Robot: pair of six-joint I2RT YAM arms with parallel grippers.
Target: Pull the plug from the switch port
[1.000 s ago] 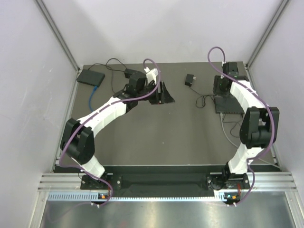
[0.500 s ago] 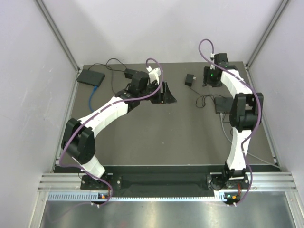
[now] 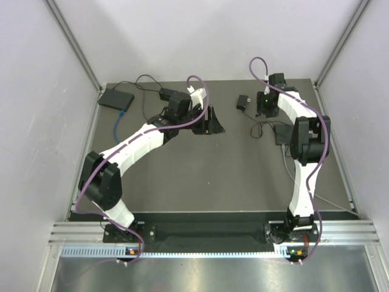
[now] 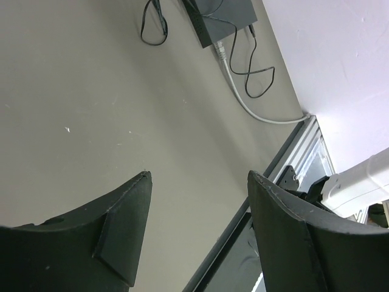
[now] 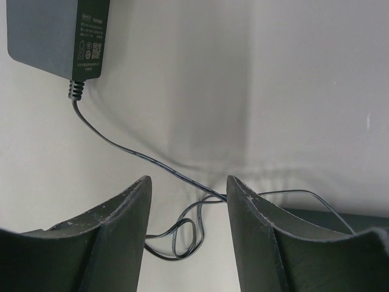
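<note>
From the top camera, the left gripper (image 3: 209,120) hangs over the back middle of the dark matte table (image 3: 200,176). The right gripper (image 3: 264,111) is at the back right, just beside a small dark grey power adapter block (image 3: 243,102). The flat dark grey switch box (image 3: 282,135) lies near the right edge, partly hidden by the right arm, and a pale grey cable (image 3: 289,163) leaves its near side. A second flat black box (image 3: 117,98) with a blue cable (image 3: 120,125) lies in the back left corner.

In the left wrist view, the left gripper (image 4: 199,177) has its jaws spread apart, with only bare table between them. Well ahead lies the switch box (image 4: 228,15). The pale grey plug (image 4: 221,51) sits in its port, and the cable (image 4: 261,115) runs to the table edge.

In the right wrist view, the right gripper (image 5: 188,180) also has its jaws released and grasps nothing. The adapter block (image 5: 58,33) is at the upper left. Its thin black cord (image 5: 121,149) crosses the table below the gap between the fingers and makes a small loop there.
</note>
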